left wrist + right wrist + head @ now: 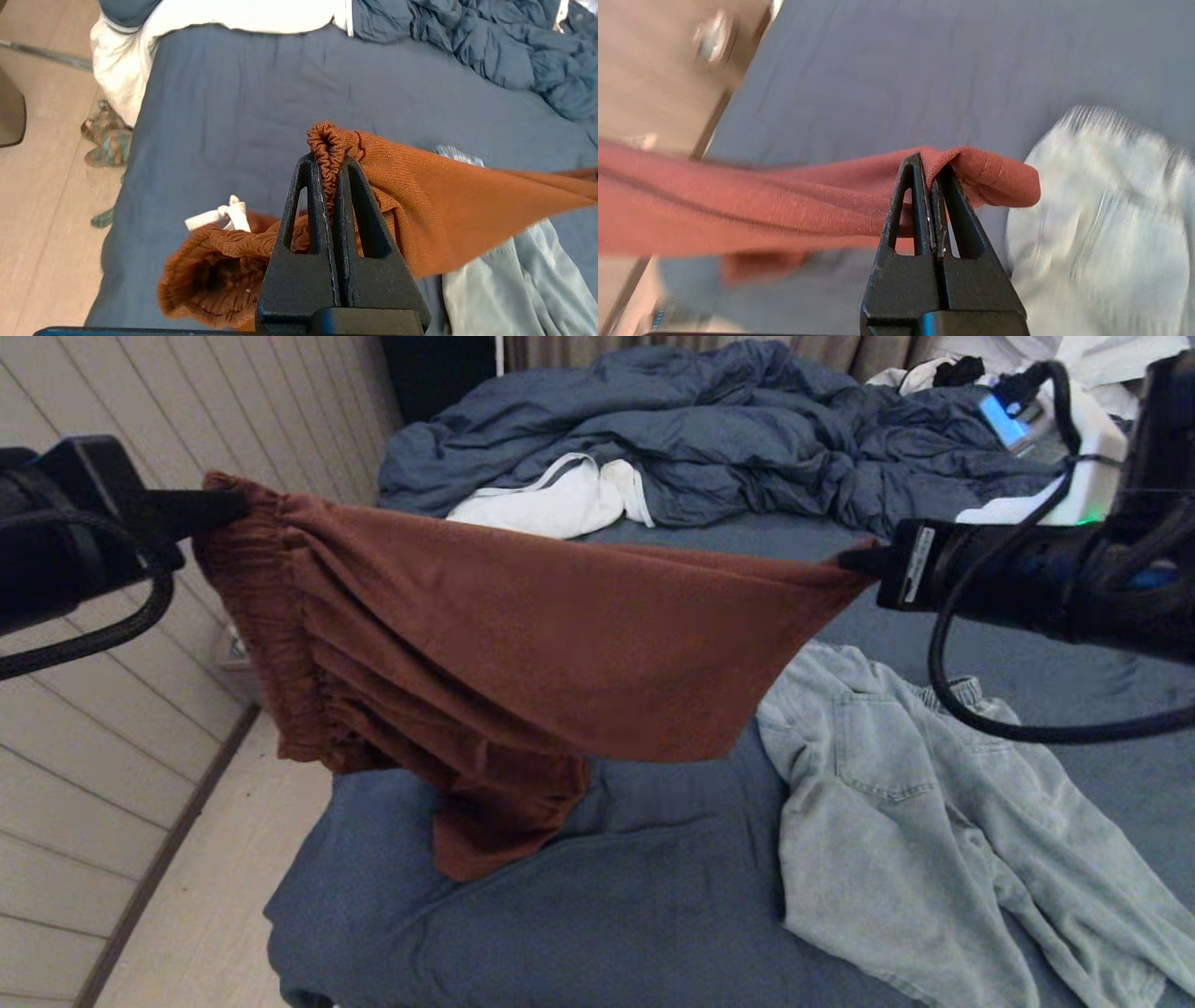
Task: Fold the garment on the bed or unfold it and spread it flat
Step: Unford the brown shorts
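Observation:
Rust-brown shorts (pixel 485 644) hang stretched in the air between my two grippers, above the near left part of the bed (pixel 597 896). My left gripper (pixel 229 504) is shut on the gathered elastic waistband (pixel 327 149). My right gripper (pixel 854 560) is shut on the hem corner (pixel 966 172). The lower leg droops and its tip touches the slate-blue sheet (pixel 485 854). A white drawstring (pixel 224 217) pokes out of the hanging waistband. In the wrist views the shorts (pixel 467 205) (pixel 738 205) run sideways from each pair of closed fingers.
Light denim shorts (pixel 934 831) lie crumpled on the sheet at the right, below my right arm. A rumpled blue duvet (pixel 728 429) and white linen (pixel 560 499) lie at the far end. The bed's left edge drops to a wood floor (pixel 215 859) beside a panelled wall.

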### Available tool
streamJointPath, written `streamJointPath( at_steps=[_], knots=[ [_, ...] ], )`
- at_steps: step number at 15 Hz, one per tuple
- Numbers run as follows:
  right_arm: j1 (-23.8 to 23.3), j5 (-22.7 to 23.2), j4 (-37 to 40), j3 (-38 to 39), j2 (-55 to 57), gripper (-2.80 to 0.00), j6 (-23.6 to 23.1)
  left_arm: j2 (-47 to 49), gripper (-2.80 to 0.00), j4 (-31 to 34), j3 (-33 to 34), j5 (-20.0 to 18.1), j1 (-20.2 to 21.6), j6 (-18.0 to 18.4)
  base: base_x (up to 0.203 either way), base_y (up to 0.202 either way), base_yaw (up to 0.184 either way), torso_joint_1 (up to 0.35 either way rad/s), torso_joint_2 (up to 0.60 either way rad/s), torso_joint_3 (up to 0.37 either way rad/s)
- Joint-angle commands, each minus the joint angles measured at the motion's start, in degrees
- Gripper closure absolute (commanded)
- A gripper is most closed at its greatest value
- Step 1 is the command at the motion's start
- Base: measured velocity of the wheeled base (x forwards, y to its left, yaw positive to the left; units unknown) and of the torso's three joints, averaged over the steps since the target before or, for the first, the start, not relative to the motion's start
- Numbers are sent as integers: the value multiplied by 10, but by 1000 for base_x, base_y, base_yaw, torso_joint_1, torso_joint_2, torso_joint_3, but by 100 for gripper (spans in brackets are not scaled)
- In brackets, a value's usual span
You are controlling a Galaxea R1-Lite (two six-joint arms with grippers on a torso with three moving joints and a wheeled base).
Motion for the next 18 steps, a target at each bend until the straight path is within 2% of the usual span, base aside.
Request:
streamJointPath(
  at_steps=[1, 5, 9, 12, 16, 18],
  knots=[
    [18, 0, 51, 4, -50, 0, 0, -65, 0, 20, 19, 2, -10, -2, 0, 0, 0, 0, 0, 0],
    [35, 3, 166, -27, -58, 0, 1, -101, 0, 133, -25, 3, -62, -6, 0, 0, 0, 0, 0, 0],
    [56, 31, 232, -27, -92, 0, 0, -151, 0, 190, -33, 2, -74, -7, 0, 0, 0, 0, 0, 0],
    [70, 36, 287, -33, -98, 0, 0, -181, 0, 279, -46, 1, -85, -7, 0, 0, 0, 0, 0, 0],
    [117, 37, 333, -56, -111, 0, 0, -187, 0, 309, -80, 1, -89, -6, 0, 0, 0, 0, 0, 0],
    [125, 36, 352, -56, -124, 0, 0, -202, 0, 326, -82, 0, -96, -6, 0, 0, 0, 0, 0, 0]
  ],
)
